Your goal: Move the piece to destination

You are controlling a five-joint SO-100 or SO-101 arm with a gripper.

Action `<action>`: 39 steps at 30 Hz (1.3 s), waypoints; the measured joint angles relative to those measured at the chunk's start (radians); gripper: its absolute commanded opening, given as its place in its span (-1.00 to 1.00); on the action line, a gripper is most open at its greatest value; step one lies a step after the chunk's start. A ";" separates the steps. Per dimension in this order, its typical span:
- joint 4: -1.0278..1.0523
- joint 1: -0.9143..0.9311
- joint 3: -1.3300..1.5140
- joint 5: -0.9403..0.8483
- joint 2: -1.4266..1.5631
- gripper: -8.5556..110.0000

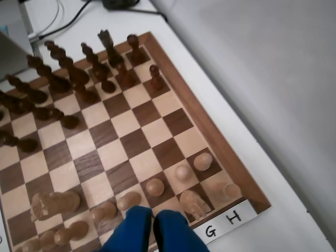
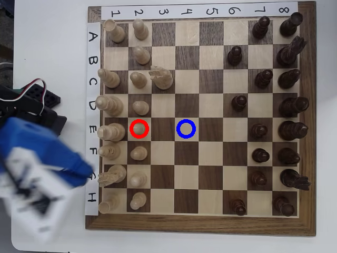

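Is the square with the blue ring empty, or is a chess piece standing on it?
Empty. In the overhead view the blue ring encloses only bare light wood; the nearest pale pawn stands inside the red ring.

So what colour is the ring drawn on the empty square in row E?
Blue: the ring marks a light-wood square, clearest in the overhead view.

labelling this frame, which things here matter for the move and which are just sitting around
In the job:
- pale pawn inside the red ring, row E
- blue-ringed square, empty
- blue gripper, off the board's edge

Lying about:
- other pale pieces
- dark pieces
- letter labels
- cables
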 measured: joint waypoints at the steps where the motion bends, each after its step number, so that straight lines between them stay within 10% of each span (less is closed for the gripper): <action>1: 0.000 -0.021 0.015 0.008 -0.006 -0.86; 39: -0.081 -0.403 0.376 0.057 -0.186 -0.64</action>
